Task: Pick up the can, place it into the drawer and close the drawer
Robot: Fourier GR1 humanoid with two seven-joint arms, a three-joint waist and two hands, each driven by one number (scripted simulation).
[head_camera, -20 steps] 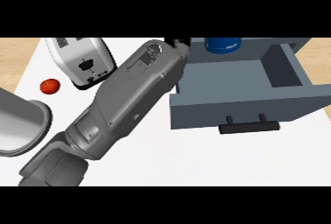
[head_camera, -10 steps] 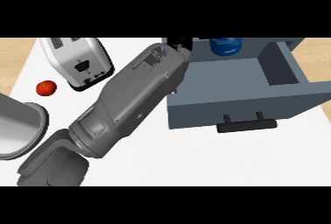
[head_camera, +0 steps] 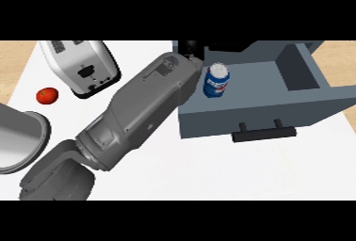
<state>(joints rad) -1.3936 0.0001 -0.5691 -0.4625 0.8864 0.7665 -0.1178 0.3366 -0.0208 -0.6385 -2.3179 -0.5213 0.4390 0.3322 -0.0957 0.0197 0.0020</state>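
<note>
Counter [head_camera: 208, 174] white, running across the whole view. One grey forearm [head_camera: 132, 117] comes in from the lower left and slants up to the right – by its side of the view, likely the left arm. Its hand [head_camera: 191, 48] shows only as a small black patch at the drawer's back left corner; the fingers are hidden, so cannot tell how far open it is or whether it has anything. No other hand in view.

Drawer [head_camera: 306, 101] grey, pulled open, black handle [head_camera: 264, 134] on its front facing the lower edge. Toaster [head_camera: 80, 68] silver and black at upper left; part of a grey pot [head_camera: 17, 139] at the left edge; small red tomato [head_camera: 47, 95] between them.

Can [head_camera: 216, 81] – blue, white lid – is already inside the drawer at its left end, upright or a little tilted, long axis running roughly up toward the camera. It lies just beside the forearm's wrist end, below and right of the hand; touching or not, cannot tell. White and red label marks on the blue, not readable.

Judgement: placing looks done; closing the drawer is left, by a push on the front or handle, which lies well apart from the hand.
</note>
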